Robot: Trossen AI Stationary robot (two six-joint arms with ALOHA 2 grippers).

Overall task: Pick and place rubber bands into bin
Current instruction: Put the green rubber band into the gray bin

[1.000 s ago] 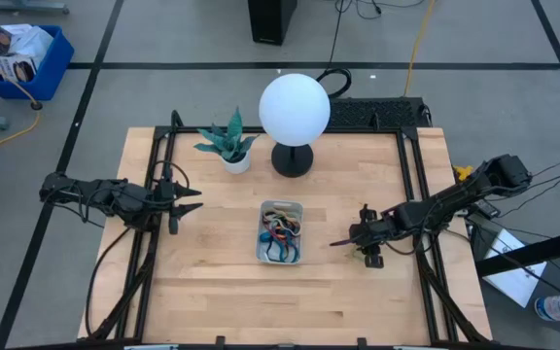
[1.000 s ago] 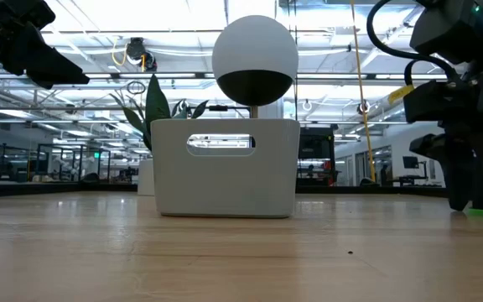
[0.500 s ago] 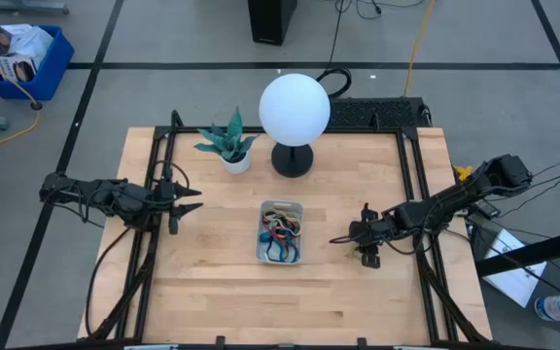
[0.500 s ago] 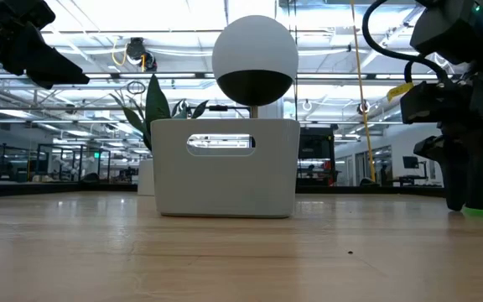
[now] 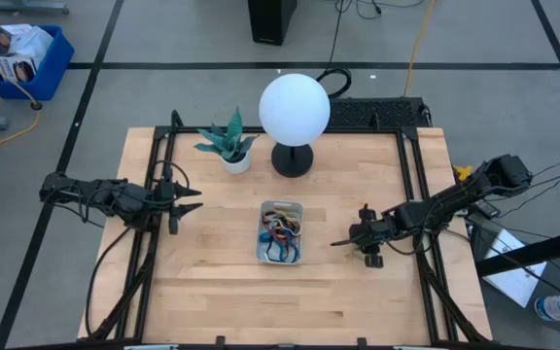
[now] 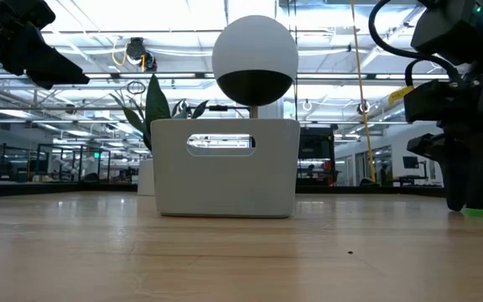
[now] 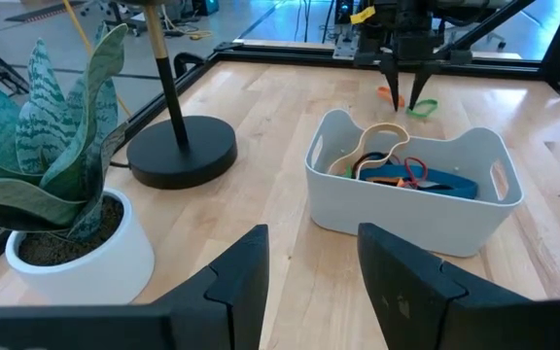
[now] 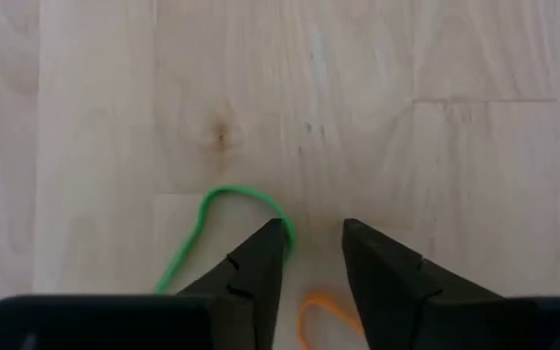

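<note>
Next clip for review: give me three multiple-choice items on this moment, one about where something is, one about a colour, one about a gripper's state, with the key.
1. Where is the right gripper?
A. Over the plant
B. Low over the table, right of the bin
C. Inside the bin

2. Which loose rubber bands lie on the wood by that gripper?
A. Green and orange
B. Two blue
C. Black and grey

3. How are the left gripper's fingers?
A. Shut on a band
B. Apart, holding nothing
C. Out of view

Key: 1 B, the high view shows it beside the bin. 2 A, the right wrist view shows the green band and orange band. 3 B, the left wrist view shows the left gripper with a bare gap.
</note>
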